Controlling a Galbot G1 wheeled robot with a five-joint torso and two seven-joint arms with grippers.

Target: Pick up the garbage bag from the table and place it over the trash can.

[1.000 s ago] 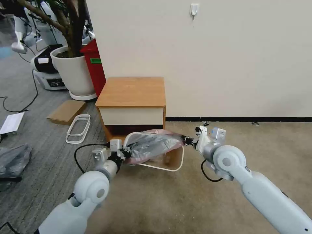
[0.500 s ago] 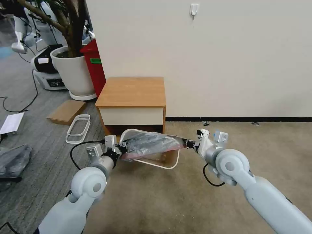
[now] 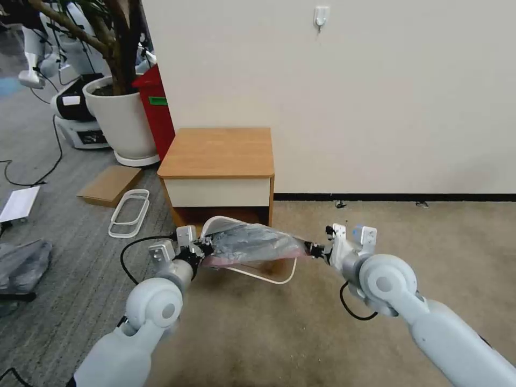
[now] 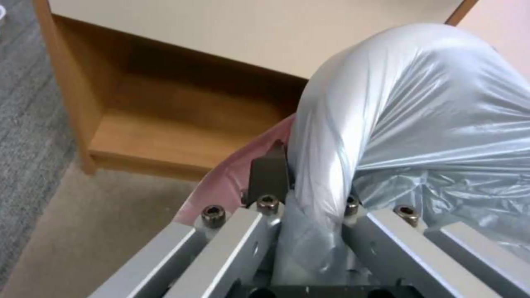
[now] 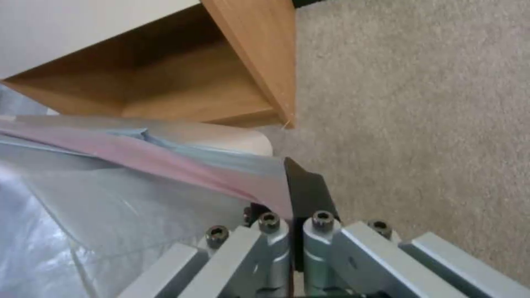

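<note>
The garbage bag (image 3: 252,243) hangs stretched between the two grippers, off the surface (image 3: 220,152) and draped across the mouth of the trash can (image 3: 279,274), which sits tipped on the carpet just in front of the cabinet's lower shelf. The left gripper (image 3: 207,249) has its fingers (image 4: 269,174) clenched on a bunched fold of film at one end; the right gripper (image 3: 313,249) pinches the pink-edged hem at the other, fingers (image 5: 306,190) tight on it.

To do this step well, the robot likely needs to keep the film taut between the fingers, spread the mouth wider than the rim, and lower both ends evenly so the hem clears the rolled rim on both sides instead of sliding across the top. The film looks thin, so hard pulling risks a tear or a slip from the fingers.

Against half a second ago, both grippers sit a little further right, the right one slightly lower, and the bag rides a touch lower over the rim, still bridging it.
</note>
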